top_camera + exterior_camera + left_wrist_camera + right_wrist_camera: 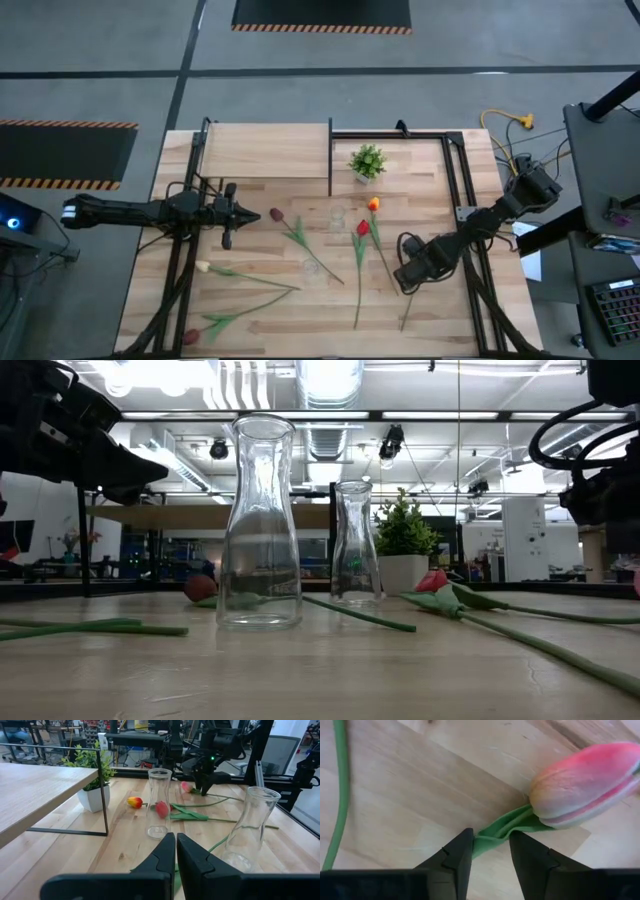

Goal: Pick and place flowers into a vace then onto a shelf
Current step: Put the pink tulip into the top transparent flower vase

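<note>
Several tulips lie flat on the wooden table: a dark red one [277, 215], a red one [362, 228], an orange-yellow one [373, 204], a cream one [203, 267]. A pink tulip [587, 782] lies under my right gripper [491, 836], which points down near the table's right side [405, 277]. Its open fingers straddle the green stem [507, 822] just below the head. Two clear glass vases [337, 215] [315, 268] stand upright mid-table. My left gripper [176, 840] hovers shut at the left [250, 215], holding nothing. The shelf [265, 150] stands at the far left. My right gripper comes from above with its fingers across the pink tulip's stem [490, 837], right below the head. One finger [457, 850] meets the leafy stem's edge; whether it touches, I cannot tell. Bare wood shows between the stem and the other finger. The tulip lies flat on the table.
A small potted plant [367, 160] stands beside the shelf's right end. A black metal frame [455, 190] runs along the table's far and right edges. Another green stem [337, 795] lies close beside the right gripper.
</note>
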Motion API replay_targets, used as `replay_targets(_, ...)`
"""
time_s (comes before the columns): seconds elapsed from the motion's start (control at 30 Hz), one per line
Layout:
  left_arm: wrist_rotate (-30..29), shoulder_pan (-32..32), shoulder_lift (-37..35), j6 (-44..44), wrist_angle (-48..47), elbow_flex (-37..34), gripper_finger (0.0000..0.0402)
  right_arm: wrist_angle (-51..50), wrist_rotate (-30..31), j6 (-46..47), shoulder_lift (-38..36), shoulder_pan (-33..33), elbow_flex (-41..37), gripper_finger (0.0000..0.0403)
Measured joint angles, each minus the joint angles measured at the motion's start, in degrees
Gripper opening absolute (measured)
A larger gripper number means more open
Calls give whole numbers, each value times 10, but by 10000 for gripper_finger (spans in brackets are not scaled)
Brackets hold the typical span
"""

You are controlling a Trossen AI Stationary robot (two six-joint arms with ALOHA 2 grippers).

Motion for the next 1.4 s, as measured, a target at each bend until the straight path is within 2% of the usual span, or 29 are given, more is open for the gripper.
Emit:
replay_targets(0.4, 0, 0, 0, 0, 0, 0, 0, -1, 2, -43, -1, 0, 0, 34)
replay_targets(0.57, 0, 0, 0, 0, 2, 0, 0, -3, 15, -59, -26, -1, -5, 12)
replay_targets(0.8, -1, 0, 0, 0, 14, 0, 0, -23, 167, -80, -115, -1, -6, 10)
replay_targets(1.07, -1, 0, 0, 0, 13, 0, 0, -7, 336, -154, -216, -1, -5, 9)
replay_targets(1.23, -1, 0, 0, 0, 13, 0, 0, 29, 396, -231, -242, -1, -5, 9)
replay_targets(1.4, 0, 0, 0, 0, 13, 0, 0, 95, 428, -336, -239, -4, -5, 9)
